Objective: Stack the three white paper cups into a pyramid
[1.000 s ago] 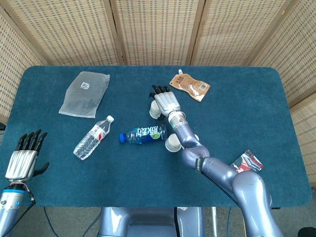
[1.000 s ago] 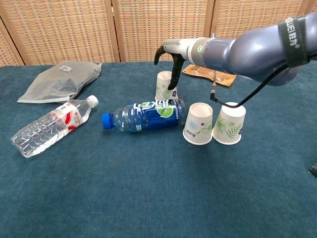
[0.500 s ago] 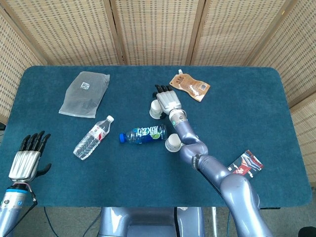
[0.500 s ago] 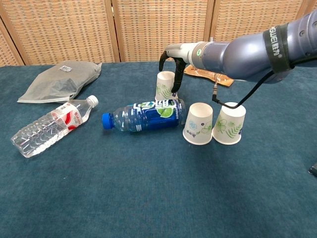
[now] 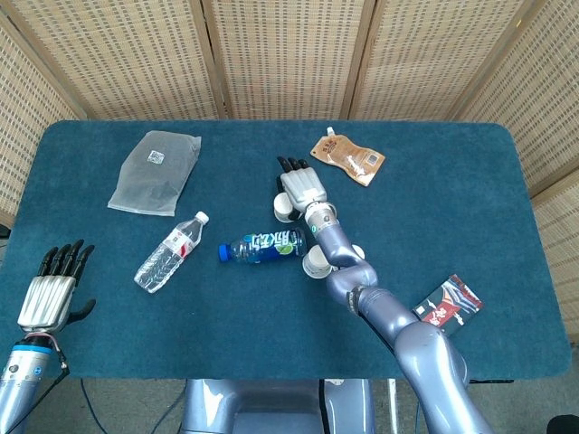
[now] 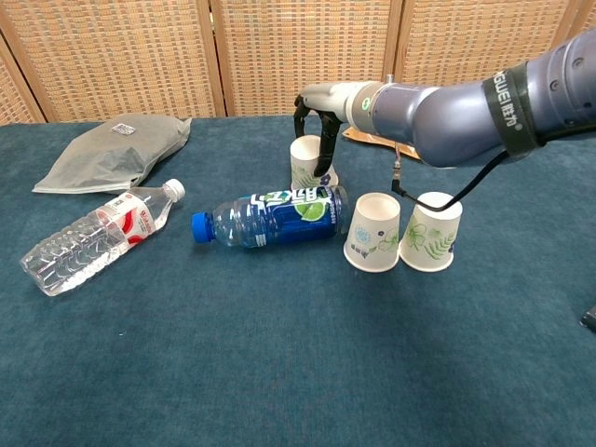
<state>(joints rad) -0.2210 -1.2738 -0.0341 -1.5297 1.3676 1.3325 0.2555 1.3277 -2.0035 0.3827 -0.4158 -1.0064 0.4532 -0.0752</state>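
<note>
Three white paper cups with green leaf prints stand on the blue table point(image 6: 279, 372). Two cups point(image 6: 373, 233) point(image 6: 431, 233) stand side by side, touching, at centre right. The third cup point(image 6: 307, 163) point(image 5: 284, 208) stands behind a lying blue bottle. My right hand point(image 6: 317, 112) point(image 5: 299, 186) hovers over that third cup, thumb point(image 6: 326, 149) hanging down on its near right side and the fingers behind its left rim. Nothing shows a firm grip on it. My left hand point(image 5: 52, 291) hangs open over the table's near left corner, holding nothing.
A blue bottle point(image 6: 272, 217) lies just in front of the third cup. A clear water bottle point(image 6: 93, 237) and a grey bag point(image 6: 112, 154) lie to the left. An orange pouch point(image 5: 347, 157) lies behind the right hand, and a red packet point(image 5: 448, 303) near the right edge.
My right hand has shifted a little left and lower, so its fingers now straddle the third cup's rim. The left hand has sunk slightly. The third cup has shifted and tilted slightly; the other two cups have not moved.
</note>
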